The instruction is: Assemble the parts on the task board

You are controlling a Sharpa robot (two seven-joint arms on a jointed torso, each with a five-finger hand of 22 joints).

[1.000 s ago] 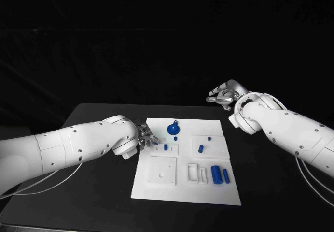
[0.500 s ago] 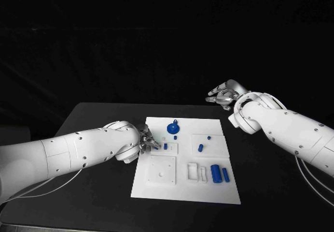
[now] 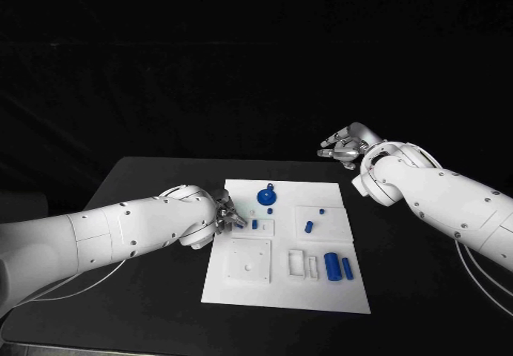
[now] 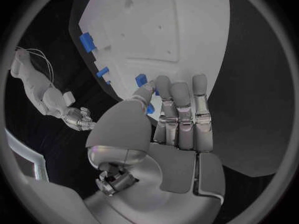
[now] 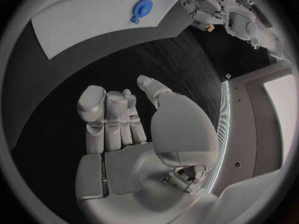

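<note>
The white task board (image 3: 287, 293) lies mid-table. Near its far edge sits a round blue part (image 3: 266, 196), which the right wrist view also catches (image 5: 142, 7). Two blue cylinders (image 3: 338, 267) lie side by side at its right, and small blue pegs (image 3: 310, 226) stand near the middle. My left hand (image 3: 224, 216) is at the board's left edge; in the left wrist view this hand (image 4: 174, 129) has its thumb and a finger closed on a small blue part (image 4: 142, 78). My right hand (image 3: 344, 147) hangs raised beyond the board's far right corner, its fingers (image 5: 106, 119) bent and holding nothing.
White raised blocks and recesses (image 3: 252, 261) cover the board's near half. Further blue pieces (image 4: 87, 41) show along the board's edge in the left wrist view. Black table (image 3: 150, 297) surrounds the board on all sides.
My left forearm has dropped lower and swung in, while its hand stays at the board's left edge by the small blue part. The right arm has not moved.
</note>
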